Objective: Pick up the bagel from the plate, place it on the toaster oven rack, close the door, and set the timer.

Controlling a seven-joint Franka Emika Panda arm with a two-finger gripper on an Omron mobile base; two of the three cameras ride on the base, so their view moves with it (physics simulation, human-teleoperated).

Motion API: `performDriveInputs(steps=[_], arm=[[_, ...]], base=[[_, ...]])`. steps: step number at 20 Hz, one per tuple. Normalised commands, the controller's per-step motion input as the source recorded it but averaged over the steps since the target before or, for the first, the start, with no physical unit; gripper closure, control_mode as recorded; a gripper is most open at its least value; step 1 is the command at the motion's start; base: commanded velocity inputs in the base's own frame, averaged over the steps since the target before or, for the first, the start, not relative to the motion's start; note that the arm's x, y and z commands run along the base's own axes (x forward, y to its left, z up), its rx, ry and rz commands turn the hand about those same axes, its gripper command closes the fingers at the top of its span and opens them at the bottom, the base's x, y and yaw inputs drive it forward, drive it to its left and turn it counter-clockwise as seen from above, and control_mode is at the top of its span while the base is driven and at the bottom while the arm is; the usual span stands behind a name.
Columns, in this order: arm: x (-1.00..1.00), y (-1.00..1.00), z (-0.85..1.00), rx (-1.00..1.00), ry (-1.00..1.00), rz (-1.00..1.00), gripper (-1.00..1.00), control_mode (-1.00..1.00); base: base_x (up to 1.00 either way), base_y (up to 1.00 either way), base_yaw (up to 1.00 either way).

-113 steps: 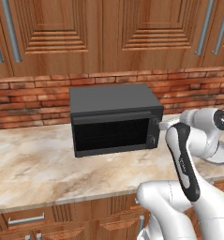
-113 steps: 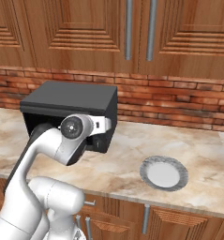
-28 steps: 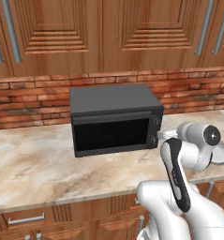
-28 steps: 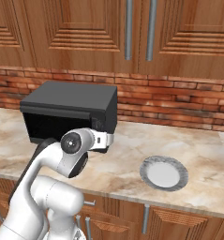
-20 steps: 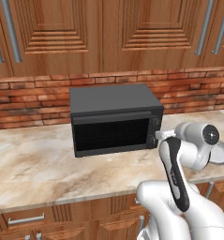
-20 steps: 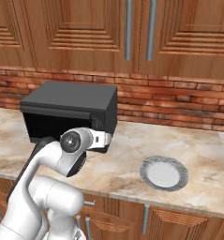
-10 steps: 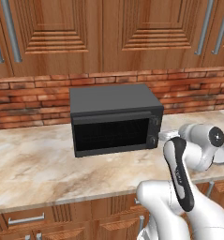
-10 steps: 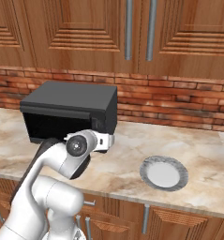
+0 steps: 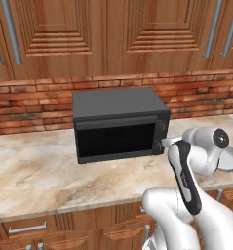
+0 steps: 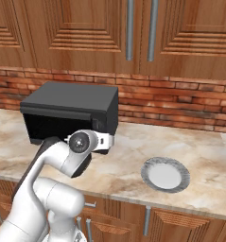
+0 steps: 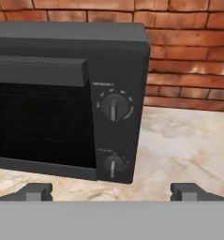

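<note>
I had the gripper (image 11: pixel 111 191) spread wide and pinching nothing, its two fingertips (image 11: pixel 36 191) low at five and seven o'clock in the hand view, aimed level at the toaster oven (image 9: pixel 119 123) and its control panel. The door (image 11: pixel 38 119) stood shut, its dark glass at nine o'clock from the two knobs, the upper knob (image 11: pixel 114 107) directly above the lower knob (image 11: pixel 113 164). From the right base view the plate (image 10: pixel 165 175) lay on the marble counter (image 10: pixel 133 165) at about four o'clock from the oven, well apart from it, and it looked bare; I could not make out the bagel anywhere (inside the oven, I judged, though the glass was too dark to tell). The hand sat near the panel, I reckoned, because the timer was what remained.
</note>
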Motion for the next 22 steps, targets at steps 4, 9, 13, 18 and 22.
performDriveInputs(steps=[4,9,13,18,22], arm=[[0.24,0.25,-0.43,-0.01,-0.01,-0.01,-1.00,-1.00],[0.28,0.18,-0.43,-0.01,-0.01,-0.02,-1.00,-1.00],[0.29,0.10,-0.43,0.00,0.00,-0.03,-1.00,-1.00],[0.15,0.01,-0.39,0.00,0.00,-0.03,-1.00,-1.00],[0.02,0.00,-0.40,0.00,-0.01,-0.02,-1.00,-1.00]], base=[[0.00,0.00,0.00],[0.00,0.00,0.00],[0.00,0.00,0.00],[0.00,0.00,0.00],[0.00,0.00,0.00]])
